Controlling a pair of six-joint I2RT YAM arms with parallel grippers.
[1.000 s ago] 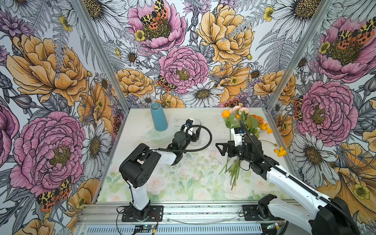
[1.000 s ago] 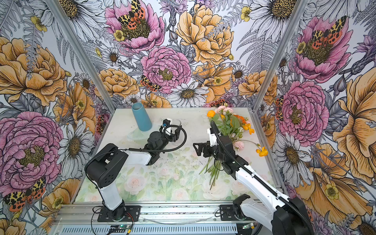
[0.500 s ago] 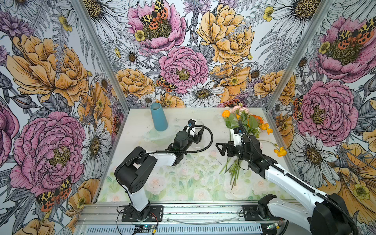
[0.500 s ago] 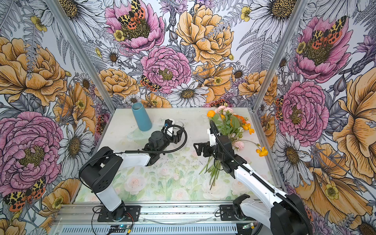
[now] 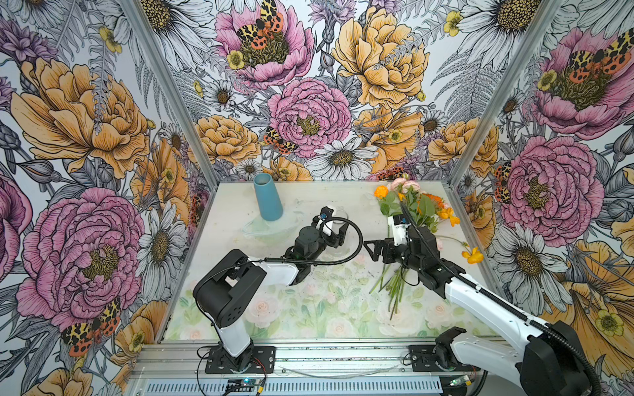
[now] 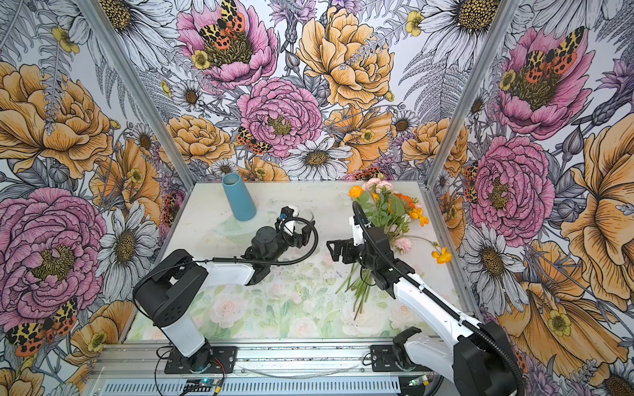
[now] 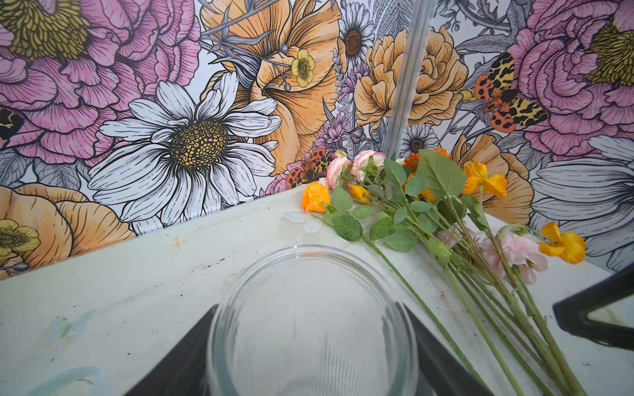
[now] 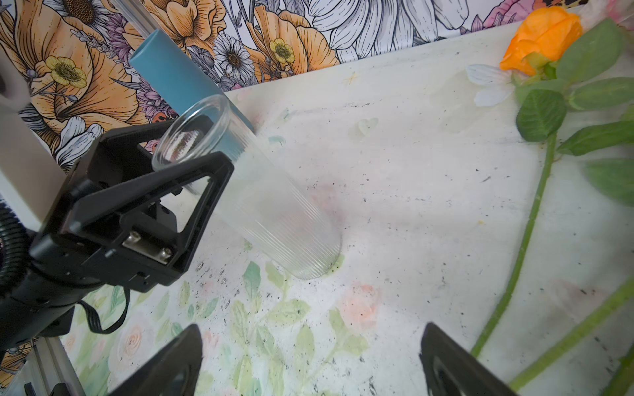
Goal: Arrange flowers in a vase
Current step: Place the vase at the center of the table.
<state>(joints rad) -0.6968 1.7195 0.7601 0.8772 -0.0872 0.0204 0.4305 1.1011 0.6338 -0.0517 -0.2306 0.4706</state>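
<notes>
The arranging has not really begun: all of the flowers (image 5: 411, 205) lie flat on the worktop (image 5: 308, 298) in 1 loose bunch at about 2 o'clock, heads toward the back wall and stems trailing toward 5 o'clock. A single yellow bloom (image 5: 472, 255) lies a little apart at 3 o'clock. No stem stands in either vessel. The glass vase (image 8: 274, 212) stands upright just past the centre toward 12 o'clock and is empty. The blue vase (image 5: 267, 199) at 11 o'clock shows nothing sticking out of its mouth. The left hand (image 5: 332, 229) straddles the upper part of the glass vase, 1 finger on each side. Whether the fingers press on the glass or merely flank it, I cannot tell. The right hand (image 8: 312, 356) hovers over the middle of the stems at 3 o'clock, spread wide and holding nothing, with the nearest stem just beside it. By my reading, what has been settled is only the steadying or placing of the glass vase. Picking up the stems, carrying them over and dropping them in all remain to be done.
</notes>
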